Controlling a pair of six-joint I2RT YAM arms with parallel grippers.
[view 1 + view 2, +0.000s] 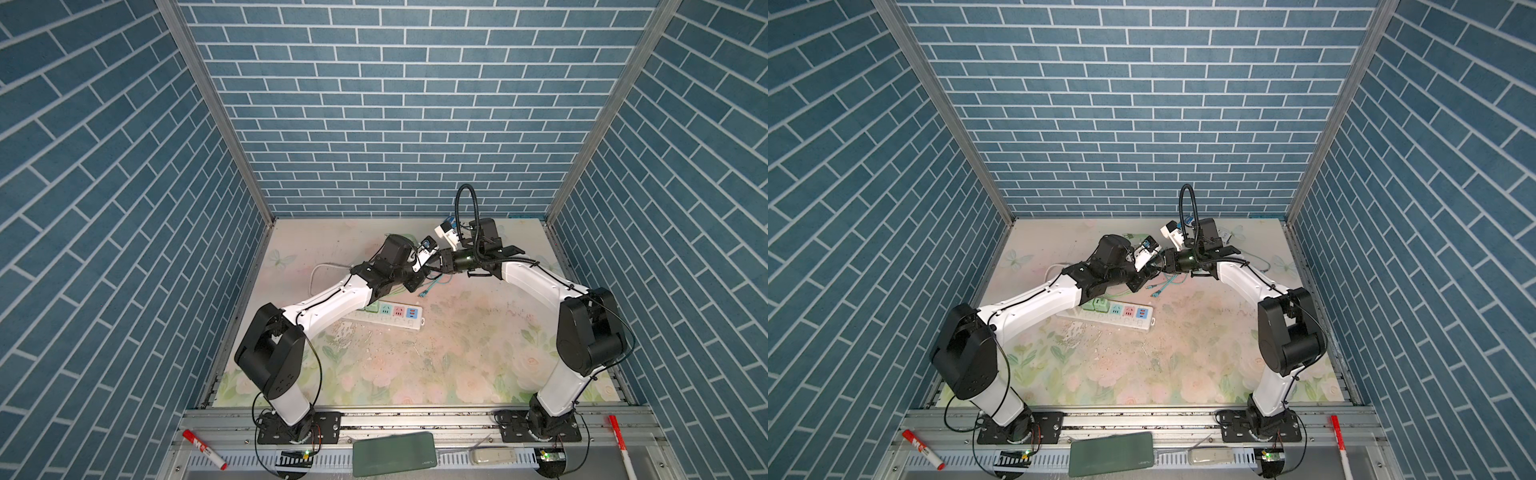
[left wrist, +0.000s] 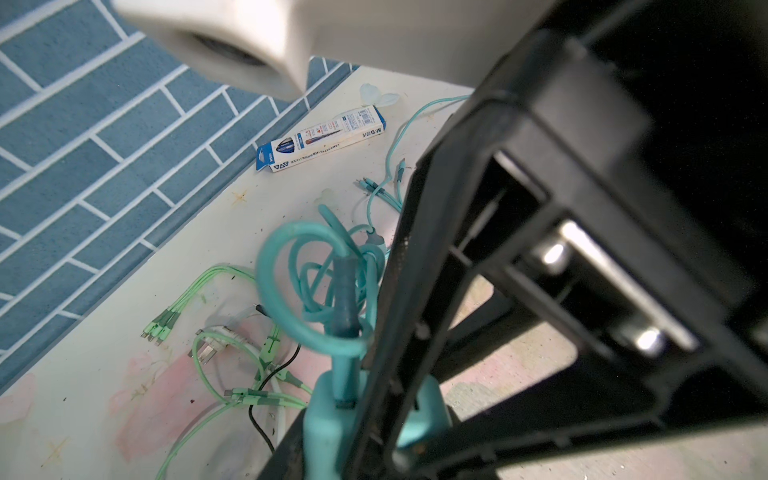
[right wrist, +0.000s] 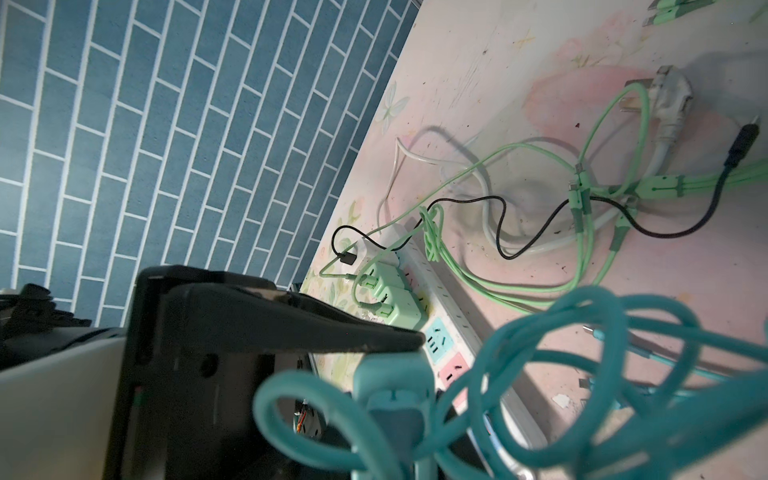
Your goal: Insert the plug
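Holding teal plug [image 2: 328, 415] above the counter [image 1: 457, 357], beyond the power strip [image 1: 386, 319]: left claw [image 1: 430, 270] grips it, right claw [image 1: 441, 266] is closed on it too. Tangled teal cable [image 3: 582, 332] hangs beneath.

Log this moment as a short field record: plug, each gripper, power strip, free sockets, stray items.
plug: teal plug, held off the table, teal cable looping from it
left gripper: appears closed on the plug
right gripper: shut on the plug, facing the left one
power strip: flat on the table, two green chargers plugged in
free sockets: teal socket, pink socket
inserted: not yet
stray: pen box
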